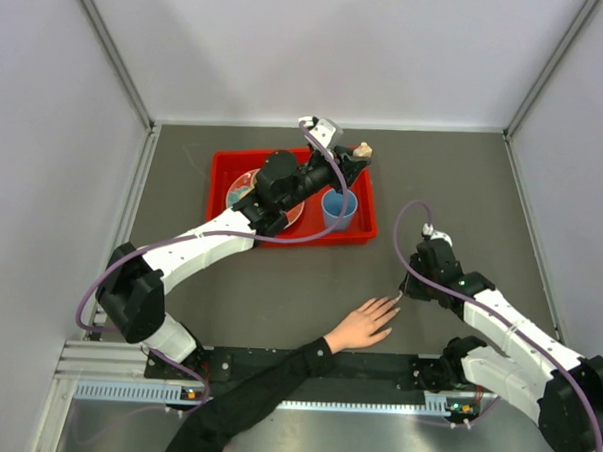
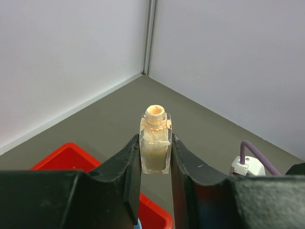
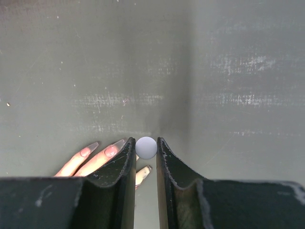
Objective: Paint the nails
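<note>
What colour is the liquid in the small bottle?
Creamy beige; bottle shows best in left wrist view.

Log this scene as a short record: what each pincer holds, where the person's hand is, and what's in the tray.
left pincer: shut on an uncapped nail polish bottle, held above the far right corner of the red tray
right pincer: shut on a round grey knob, probably the brush cap, right beside the fingertips
hand: flat on the table, fingers spread, black sleeve
nails: long; painted or not, cannot tell
tray contents: blue cup, round plate
</note>
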You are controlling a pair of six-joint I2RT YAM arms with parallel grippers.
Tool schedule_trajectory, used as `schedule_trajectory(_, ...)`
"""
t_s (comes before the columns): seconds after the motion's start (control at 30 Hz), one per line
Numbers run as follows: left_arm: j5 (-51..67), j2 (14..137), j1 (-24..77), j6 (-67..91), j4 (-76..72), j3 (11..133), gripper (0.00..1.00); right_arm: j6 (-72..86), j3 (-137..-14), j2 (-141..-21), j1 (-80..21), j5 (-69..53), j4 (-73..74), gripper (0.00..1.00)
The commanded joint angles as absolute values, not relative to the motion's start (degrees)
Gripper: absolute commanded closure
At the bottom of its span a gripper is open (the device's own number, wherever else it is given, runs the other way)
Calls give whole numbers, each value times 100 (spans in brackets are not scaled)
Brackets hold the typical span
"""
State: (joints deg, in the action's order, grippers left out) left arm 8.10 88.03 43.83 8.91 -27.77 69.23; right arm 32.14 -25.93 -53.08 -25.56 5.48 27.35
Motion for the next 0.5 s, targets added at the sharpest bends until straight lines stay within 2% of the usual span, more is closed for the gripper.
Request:
schedule_trajectory(0.0, 861, 8648, 4351, 949, -3024, 7093, 100, 3234, -2654, -5309, -2452, 677, 2540, 100)
schedule_trajectory(0.47, 870, 8640, 4351, 993, -3076, 7049, 100, 3261, -2716, -4508, -2452, 308, 2839, 100)
